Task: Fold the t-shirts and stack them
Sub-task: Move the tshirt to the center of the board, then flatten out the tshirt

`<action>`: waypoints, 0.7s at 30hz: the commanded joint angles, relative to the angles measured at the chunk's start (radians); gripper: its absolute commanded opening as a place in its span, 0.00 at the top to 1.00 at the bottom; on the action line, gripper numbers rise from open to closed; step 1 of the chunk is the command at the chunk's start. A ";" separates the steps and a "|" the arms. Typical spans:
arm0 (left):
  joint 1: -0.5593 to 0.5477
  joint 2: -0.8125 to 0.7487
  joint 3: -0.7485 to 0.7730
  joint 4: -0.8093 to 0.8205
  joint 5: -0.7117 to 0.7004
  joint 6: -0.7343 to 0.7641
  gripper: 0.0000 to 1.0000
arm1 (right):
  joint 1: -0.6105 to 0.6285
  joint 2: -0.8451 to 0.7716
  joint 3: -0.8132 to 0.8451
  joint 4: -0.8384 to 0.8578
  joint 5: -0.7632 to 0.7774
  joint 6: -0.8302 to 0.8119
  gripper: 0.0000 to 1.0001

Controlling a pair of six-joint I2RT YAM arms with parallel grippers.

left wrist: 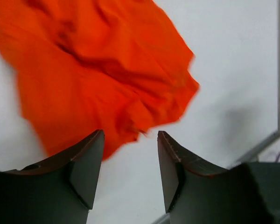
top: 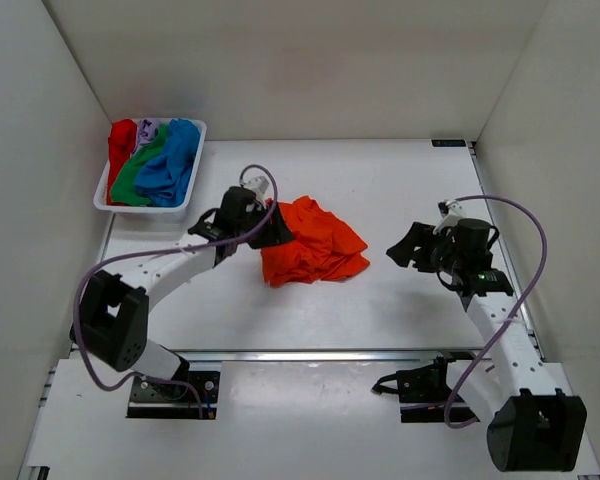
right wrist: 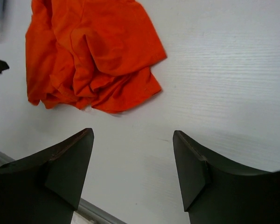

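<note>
Orange t-shirt [top: 313, 243]: a crumpled, unfolded heap on the table [top: 410, 180], directly ahead of my left gripper [left wrist: 130, 135]. Its near edge lies just past the left-hand fingertip. Whether cloth and finger touch, I cannot tell. The jaws of this gripper stand apart with only bare table between them, so I hold nothing here.

My right gripper [right wrist: 133, 133] is likewise parted and empty. The heap sits ahead of it and off to its left, well apart from its tips.

Ahead of the left gripper and off to its left side stands the white tray [top: 103, 203]. It carries the red t-shirt [top: 121, 140], green t-shirt [top: 130, 182], blue t-shirt [top: 172, 160] and lilac t-shirt [top: 148, 128], all bunched together and none of them folded.

Progress, as I judge it: early. One garment is out on the working surface but is neither spread flat nor folded, and no stack exists anywhere in view. Remaining: flatten and fold the orange one, then fetch, fold and pile the four in the tray.
</note>
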 commanded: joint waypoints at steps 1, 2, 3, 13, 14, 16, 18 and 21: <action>-0.090 -0.095 -0.121 0.102 -0.004 -0.049 0.40 | 0.058 0.081 -0.016 0.124 0.015 0.022 0.33; -0.107 -0.097 -0.140 0.110 -0.010 -0.060 0.38 | 0.070 0.125 -0.011 0.143 0.014 0.026 0.33; -0.124 -0.092 -0.168 0.124 -0.005 -0.071 0.37 | 0.084 0.178 -0.002 0.175 0.015 0.042 0.34; -0.104 -0.105 -0.247 0.046 -0.110 -0.060 0.36 | 0.117 0.554 0.174 0.301 0.052 0.088 0.33; -0.092 -0.111 -0.261 0.044 -0.120 -0.063 0.36 | 0.124 0.594 0.197 0.307 0.049 0.089 0.33; -0.077 -0.112 -0.274 0.035 -0.142 -0.066 0.36 | 0.119 0.665 0.231 0.310 0.064 0.094 0.34; -0.071 -0.106 -0.278 0.018 -0.162 -0.068 0.35 | 0.117 0.702 0.247 0.309 0.048 0.101 0.35; -0.066 -0.091 -0.286 0.015 -0.188 -0.071 0.35 | 0.131 0.772 0.294 0.297 0.051 0.094 0.35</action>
